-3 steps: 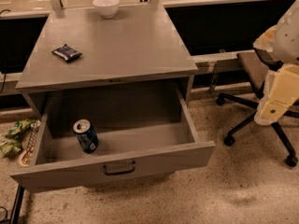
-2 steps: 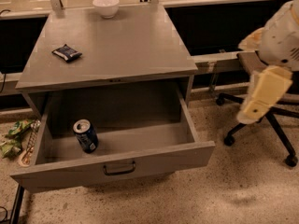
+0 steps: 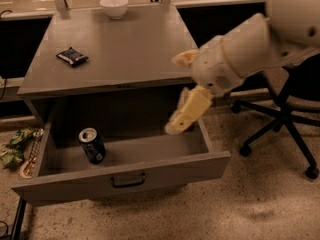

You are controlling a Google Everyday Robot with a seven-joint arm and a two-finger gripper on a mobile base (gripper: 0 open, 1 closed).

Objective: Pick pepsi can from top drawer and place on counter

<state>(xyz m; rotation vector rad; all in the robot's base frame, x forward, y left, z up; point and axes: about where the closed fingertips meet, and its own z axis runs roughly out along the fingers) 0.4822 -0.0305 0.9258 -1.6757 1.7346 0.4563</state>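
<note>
The pepsi can, dark blue with a silver top, stands upright in the left part of the open top drawer. The drawer is pulled out of the grey cabinet and has a dark handle at the centre of its front. The counter is the cabinet's flat grey top. My gripper hangs on the cream arm that reaches in from the upper right. It is over the drawer's right part, well to the right of the can and above it. It is open and empty, with one finger pointing down-left.
A flat dark snack packet lies on the counter's left side and a white bowl stands at its back. A black office chair stands to the right. Green litter lies on the floor at the left.
My arm has swung in from the far right, leftward and down, so the gripper now hangs over the drawer's right part. The can and drawer have not moved.
</note>
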